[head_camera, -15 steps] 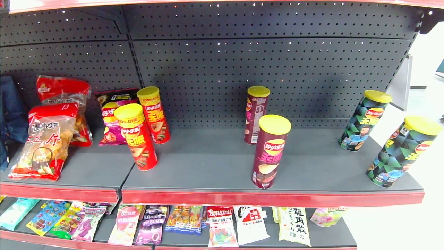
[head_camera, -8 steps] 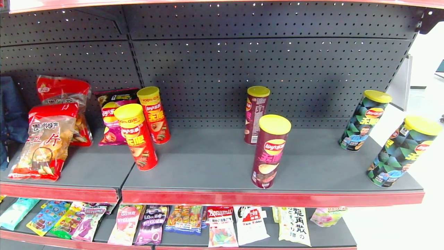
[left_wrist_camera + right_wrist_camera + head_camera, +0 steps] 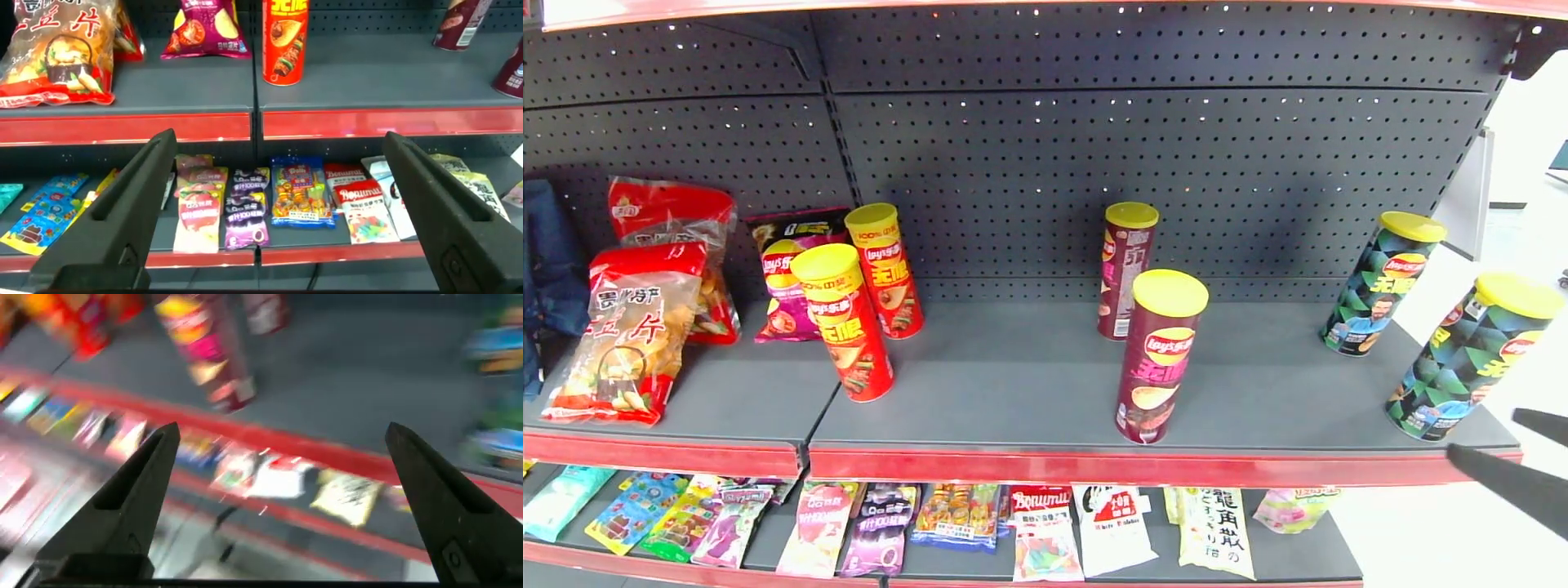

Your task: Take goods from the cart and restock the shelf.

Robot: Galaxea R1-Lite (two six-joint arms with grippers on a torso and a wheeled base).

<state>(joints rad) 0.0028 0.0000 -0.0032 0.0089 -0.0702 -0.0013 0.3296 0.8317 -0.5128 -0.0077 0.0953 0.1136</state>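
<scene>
The shelf (image 3: 1160, 467) is found stocked along its grey deck. Two red cans (image 3: 843, 333) are stood upright left of centre, one behind the other, just beside a purple chip bag (image 3: 783, 278) that is leaned against the pegboard back panel (image 3: 1160, 147). Two red snack bags (image 3: 629, 335) are propped at the far left. Two maroon cans (image 3: 1161, 355) are placed upright near the middle, the nearer one close to the front edge and the other further back. Two green-patterned cans (image 3: 1470, 359) are stood at the right end, well apart from the maroon pair. A lower shelf (image 3: 1307, 555) is lined with small flat packets (image 3: 1045, 531). The right gripper (image 3: 1481, 431) is seen at the right end of the shelf front, just before the nearer green-patterned can. Its fingers are spread wide and nothing is held between them, as its own wrist view also shows. The left gripper (image 3: 279, 137) is held before the lower shelf, below the red front edge, with its fingers likewise wide apart and empty.
</scene>
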